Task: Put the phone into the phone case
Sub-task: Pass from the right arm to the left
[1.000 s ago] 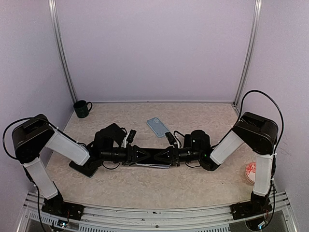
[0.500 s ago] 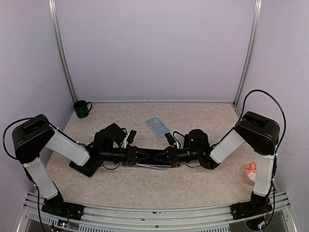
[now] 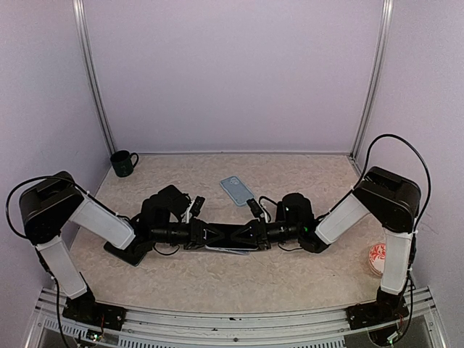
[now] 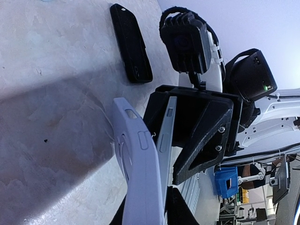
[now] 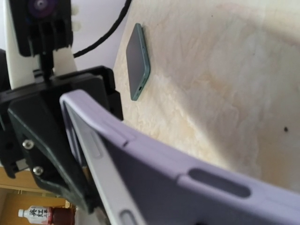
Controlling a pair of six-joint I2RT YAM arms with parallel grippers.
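Note:
A lavender phone case (image 4: 140, 168) with a silver-edged phone (image 4: 165, 136) lying against its inner side hangs between both arms, just above the table. Only its pale lower edge (image 3: 230, 249) shows from above. My left gripper (image 3: 210, 235) is shut on the near end of case and phone together, a black finger on each side (image 4: 180, 211). My right gripper (image 3: 250, 233) straddles the far end, and a gap shows between its finger (image 4: 206, 136) and the phone's edge. In the right wrist view the case (image 5: 187, 187) fills the frame, the phone (image 5: 93, 154) beside it, and my right fingers are hidden.
A light blue phone-shaped slab (image 3: 237, 191) lies on the table behind the grippers. A black case (image 4: 131, 43) lies flat farther along. A dark mug (image 3: 124, 163) stands at the back left corner. A small red-and-white round thing (image 3: 377, 257) sits at the right edge.
My left jaws have closed in on the case and phone. My right jaws have widened.

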